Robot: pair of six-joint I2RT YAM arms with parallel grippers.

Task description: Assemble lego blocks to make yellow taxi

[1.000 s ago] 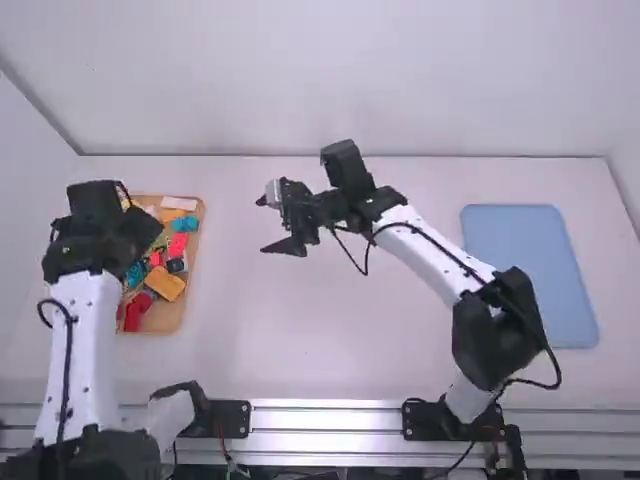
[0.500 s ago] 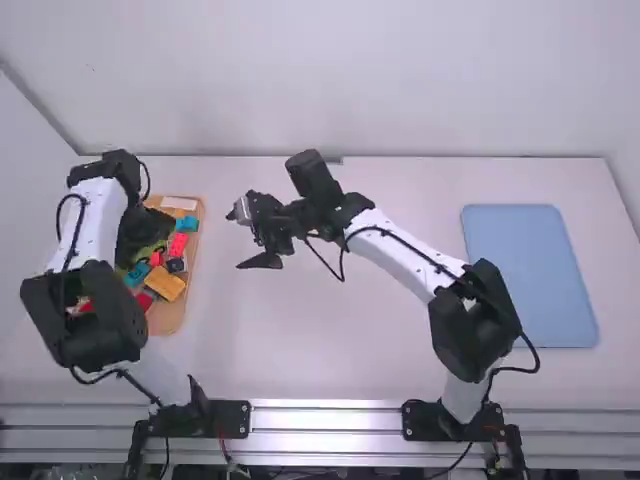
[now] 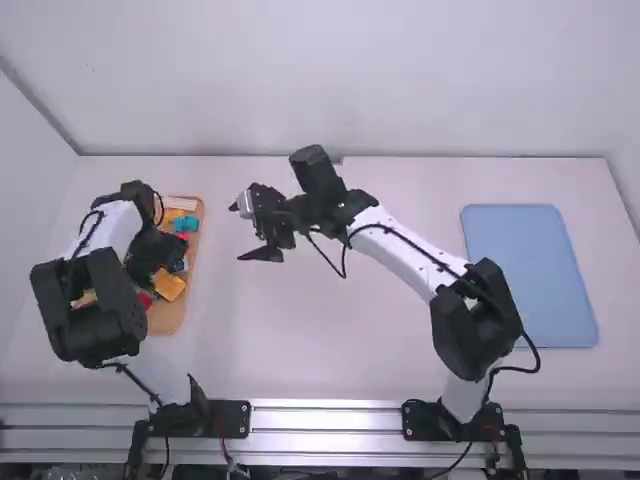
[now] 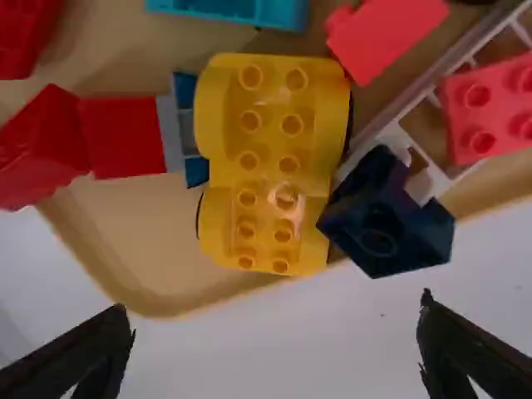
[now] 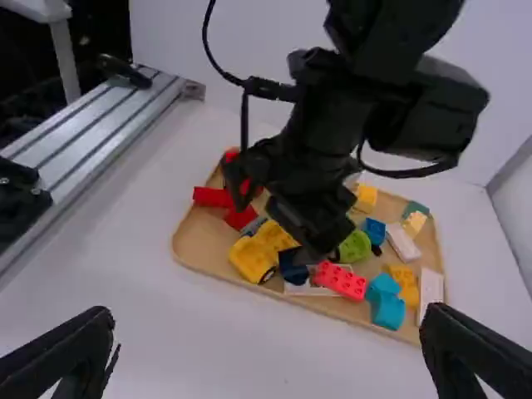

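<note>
Arm [image 3: 113, 226] at left, bent over blocks [image 3: 169, 285]

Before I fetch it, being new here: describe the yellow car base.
Find the tray on the table's left. Toward its near end, the yellow car base lies between a red block and a dark blue one. Unlike them, it has dark wheels.

We are seeing a yellow wheeled base [image 4: 268, 170] lying studs up, a dark blue block [image 4: 382, 220] tilting beside it, a grey-and-blue piece [image 4: 173, 133] sitting at its other side, a studded red block [image 4: 499, 112] lying near it
</note>
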